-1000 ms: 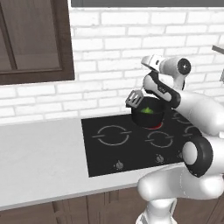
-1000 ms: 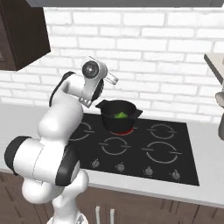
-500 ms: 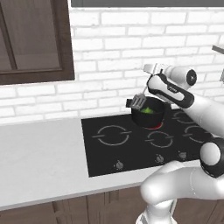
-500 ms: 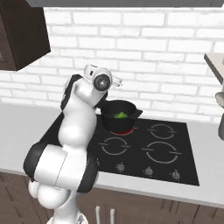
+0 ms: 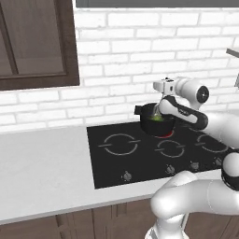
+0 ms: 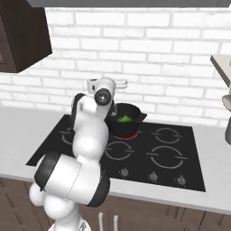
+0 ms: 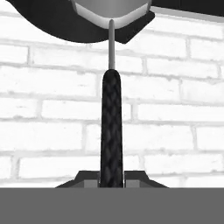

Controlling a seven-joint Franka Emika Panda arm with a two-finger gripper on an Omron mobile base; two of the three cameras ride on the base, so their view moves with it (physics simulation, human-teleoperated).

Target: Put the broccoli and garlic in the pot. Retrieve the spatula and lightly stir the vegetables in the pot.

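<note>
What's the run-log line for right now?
hand: shut on spatula | spatula head: at pot | broccoli: in pot | garlic: unseen

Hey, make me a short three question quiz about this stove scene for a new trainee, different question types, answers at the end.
1. True or false: the pot stands on the grey counter, off the cooktop.
2. Multiple choice: the end effector is (A) open and empty, (B) shut on the spatula, (C) shut on a pot handle.
3. Fill in: the green thing lying inside the pot is the ____.

Key:
1. False; it stands on the cooktop, on the burner glowing red.
2. B; the hand view shows the dark handle clamped between the fingertips, with the head toward the pot.
3. broccoli.
</note>
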